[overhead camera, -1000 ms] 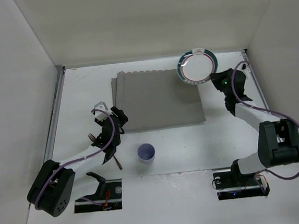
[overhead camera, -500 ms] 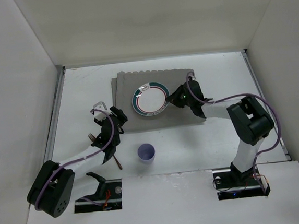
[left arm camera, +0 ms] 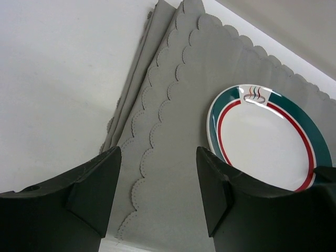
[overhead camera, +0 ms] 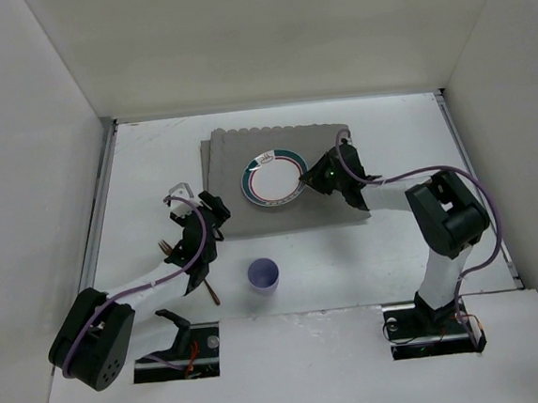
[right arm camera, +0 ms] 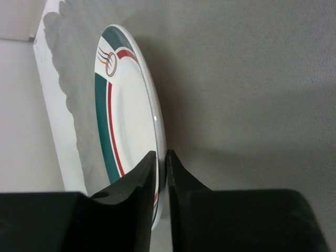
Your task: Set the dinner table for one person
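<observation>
Entry: plate [overhead camera: 272, 177], pinched at its rim by my right gripper [overhead camera: 316, 174], over the grey placemat [overhead camera: 331, 205]
My right fingers are closed on the plate's right-hand rim, which is nipped between them. The plate lies leftward of them, over the middle of the placemat. In the wrist view it looks tilted, and I cannot tell whether its far edge touches the cloth. Judged next: lower it flat and let go, with nothing but cloth beneath. My left gripper [overhead camera: 213, 209] hangs with its fingers spread and empty beside the placemat's near left corner, so it is the nearer one to the cutlery [overhead camera: 166, 248] lying under that arm on the dinner table [overhead camera: 395, 134]. A lilac cup [overhead camera: 263, 275] stands in front of the placemat's near edge, apart from it and out of the plate's way
</observation>
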Available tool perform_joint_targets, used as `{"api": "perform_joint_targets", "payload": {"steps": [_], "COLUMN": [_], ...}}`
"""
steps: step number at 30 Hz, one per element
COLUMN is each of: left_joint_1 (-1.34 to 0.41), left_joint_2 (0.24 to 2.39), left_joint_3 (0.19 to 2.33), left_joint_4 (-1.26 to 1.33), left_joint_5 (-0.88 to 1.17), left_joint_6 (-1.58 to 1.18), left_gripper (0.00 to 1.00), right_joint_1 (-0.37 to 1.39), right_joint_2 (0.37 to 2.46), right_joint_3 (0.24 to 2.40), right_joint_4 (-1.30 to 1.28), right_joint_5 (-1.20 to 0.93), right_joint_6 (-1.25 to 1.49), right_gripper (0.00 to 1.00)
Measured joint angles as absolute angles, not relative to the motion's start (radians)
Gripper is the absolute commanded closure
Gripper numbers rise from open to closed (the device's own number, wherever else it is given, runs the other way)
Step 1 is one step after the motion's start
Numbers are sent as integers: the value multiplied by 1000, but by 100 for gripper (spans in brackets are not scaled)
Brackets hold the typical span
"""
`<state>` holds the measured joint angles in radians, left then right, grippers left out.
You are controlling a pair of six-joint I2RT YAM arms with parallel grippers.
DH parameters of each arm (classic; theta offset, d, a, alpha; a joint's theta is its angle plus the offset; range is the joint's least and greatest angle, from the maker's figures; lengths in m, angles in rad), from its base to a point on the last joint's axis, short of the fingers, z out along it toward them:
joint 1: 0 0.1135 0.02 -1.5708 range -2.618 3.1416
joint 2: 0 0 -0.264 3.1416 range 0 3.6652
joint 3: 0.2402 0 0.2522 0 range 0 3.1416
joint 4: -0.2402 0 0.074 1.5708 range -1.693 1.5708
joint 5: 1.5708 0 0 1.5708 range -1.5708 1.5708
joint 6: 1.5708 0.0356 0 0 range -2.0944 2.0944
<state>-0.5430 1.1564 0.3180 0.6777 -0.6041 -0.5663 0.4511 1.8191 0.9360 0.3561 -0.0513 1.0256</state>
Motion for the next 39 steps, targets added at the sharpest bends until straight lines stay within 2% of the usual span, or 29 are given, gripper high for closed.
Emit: {"api": "perform_joint_targets", "payload": {"steps": [5, 10, 12, 14, 16, 18, 21, 22, 24, 26, 30, 39], "left_joint_1": [-542, -542, -542, -542, -541, -541, -541, -541, -542, -542, -541, -541], "left_joint_2": [1156, 1156, 1156, 1156, 1154, 1150, 1150, 1153, 1158, 1159, 1158, 1156], "left_joint_3": [318, 318, 318, 318, 318, 318, 318, 318, 318, 318, 318, 318], "left_joint_4": [678, 678, 678, 678, 678, 678, 678, 678, 678, 678, 678, 678], "left_joint_5": [-604, -604, -604, -604, -604, -604, -604, -604, -603, -603, -603, -603], "left_joint_6": [-566, -566, -566, -566, -566, -566, -566, -566, -566, -566, -566, -566], "left_gripper": [43, 43, 43, 43, 43, 43, 43, 43, 43, 43, 43, 43], "right_joint_1": [453, 453, 456, 468, 503, 578, 764, 834, 954, 1034, 1111, 1180], "right_joint_2": [1821, 1763, 1705, 1620, 1524, 1428, 1328, 1311, 1295, 1290, 1319, 1477], "right_joint_3": [944, 939, 929, 906, 886, 884, 920, 944, 981, 1006, 1054, 1105], "right_joint_4": [301, 215, 181, 148, 108, 56, -48, -88, -155, -216, -341, -424], "right_joint_5": [-10, 81, 126, 173, 207, 223, 225, 220, 210, 203, 203, 210], "right_joint_6": [1012, 953, 916, 864, 795, 710, 592, 558, 506, 469, 421, 361], "right_gripper": [49, 39, 42, 57, 81, 86, 79, 73, 56, 48, 44, 46]}}
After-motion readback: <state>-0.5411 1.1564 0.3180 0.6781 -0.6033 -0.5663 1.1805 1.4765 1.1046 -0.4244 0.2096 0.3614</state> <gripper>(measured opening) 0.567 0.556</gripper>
